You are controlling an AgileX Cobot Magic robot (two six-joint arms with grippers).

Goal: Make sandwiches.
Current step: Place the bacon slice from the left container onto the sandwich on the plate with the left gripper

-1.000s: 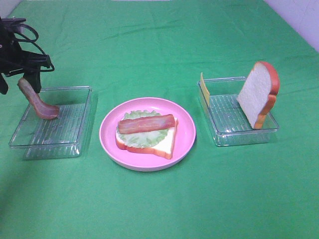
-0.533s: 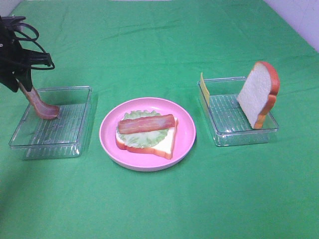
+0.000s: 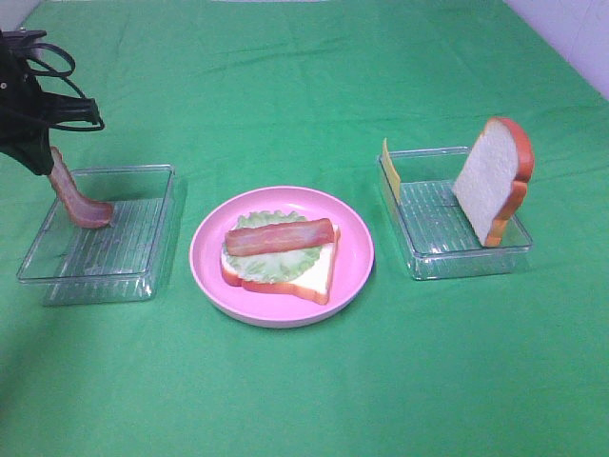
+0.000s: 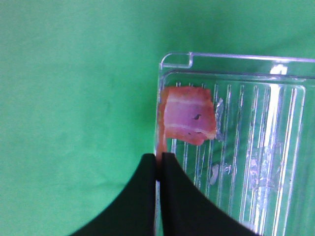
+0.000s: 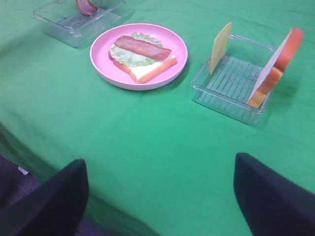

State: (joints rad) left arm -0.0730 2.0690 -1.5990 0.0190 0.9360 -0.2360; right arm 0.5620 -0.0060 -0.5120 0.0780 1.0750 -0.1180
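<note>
The left claw [image 4: 158,164] is pinching a bacon strip [image 4: 189,120] by its upper end, its lower end resting in the clear tray [image 3: 143,276] near the left edge of the table [image 3: 285,400]. The right claw [image 5: 160,164] is gaping wide, holding nothing.

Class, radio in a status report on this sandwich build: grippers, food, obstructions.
Left gripper shut on bacon strip, lower end in left tray. Right gripper open, away from food. Plate stack: bread, lettuce, other bacon. Path to plate unobstructed.
</note>
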